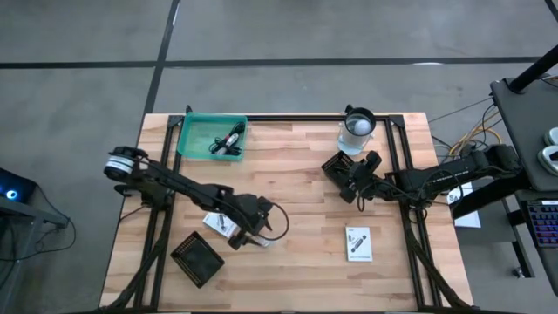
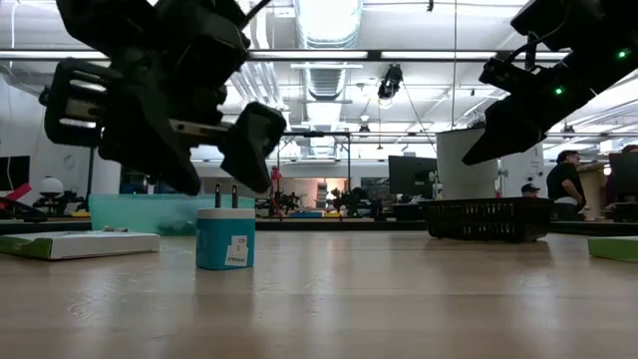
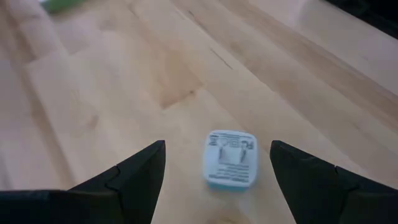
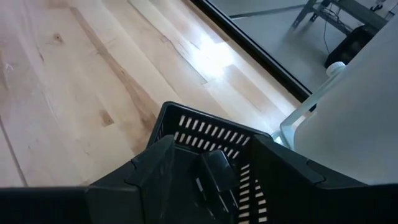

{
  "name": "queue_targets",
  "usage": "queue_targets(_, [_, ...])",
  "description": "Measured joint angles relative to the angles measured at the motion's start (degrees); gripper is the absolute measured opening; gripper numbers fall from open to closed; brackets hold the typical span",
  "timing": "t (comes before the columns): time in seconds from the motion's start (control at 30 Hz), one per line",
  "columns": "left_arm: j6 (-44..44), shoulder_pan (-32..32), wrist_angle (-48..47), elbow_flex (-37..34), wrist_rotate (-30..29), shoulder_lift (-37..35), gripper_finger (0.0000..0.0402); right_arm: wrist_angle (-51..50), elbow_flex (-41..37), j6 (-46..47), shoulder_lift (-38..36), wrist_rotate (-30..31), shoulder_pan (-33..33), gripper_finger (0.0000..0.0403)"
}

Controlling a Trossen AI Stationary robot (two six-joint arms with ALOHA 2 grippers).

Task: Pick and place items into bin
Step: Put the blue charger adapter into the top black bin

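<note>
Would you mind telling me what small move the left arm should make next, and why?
Probably a short descent. The left pincer hovers open above the small white-and-blue cube, which stands on the table between the fingers but below them, untouched. Lowering until they flank its sides would allow a grasp. The right pincer waits over the black basket.

Bare wood each side of the small cube (image 3: 230, 158) between the open left gripper (image 3: 216, 168) fingers, white packet (image 1: 219, 222) just beside, black basket (image 4: 205, 149) right under the right gripper (image 4: 211, 180), cup (image 1: 356, 129) near it
</note>
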Motion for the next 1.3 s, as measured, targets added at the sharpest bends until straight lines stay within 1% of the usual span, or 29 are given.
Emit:
queue_targets(0.27, [0.0, 0.0, 0.4, 0.2, 1.7, 1.4, 0.0272, 0.0, 0.0, 0.0, 0.0, 0.0, 0.0, 0.0201])
queue_targets(0.53, [0.1, 0.0, 1.9, 0.5, 2.0, 5.8, 0.0272, 0.1, 0.0, 0.0, 0.0, 0.0, 0.0, 0.0201])
queue_targets(0.77, [0.6, 0.0, 2.2, 2.9, 2.0, 7.6, 0.027, 0.3, 0.0, 0.0, 0.0, 0.0, 0.0, 0.0201])
queue_targets(0.83, [0.7, 0.0, 2.1, 3.6, 2.0, 8.3, 0.026, 0.3, 0.0, 0.0, 0.0, 0.0, 0.0, 0.0201])
queue_targets(0.93, [1.8, 0.0, -0.3, 4.2, 2.0, 9.2, 0.0231, 0.2, 0.0, 0.0, 0.0, 0.0, 0.0, 0.0201])
queue_targets(1.03, [3.4, 0.0, -3.1, 4.5, 2.0, 9.8, 0.0191, 0.3, 0.0, 0.0, 0.0, 0.0, 0.0, 0.0201])
queue_targets(1.17, [4.3, 0.5, -3.0, 4.7, 2.1, 9.8, 0.0132, 0.4, 0.0, -0.4, 0.0, 0.0, 0.0, 0.0201])
queue_targets(1.3, [6.4, 1.6, -2.8, 5.9, 1.7, 8.4, 0.0127, 1.2, 0.0, -1.4, -0.1, 0.2, 0.0, 0.0201])
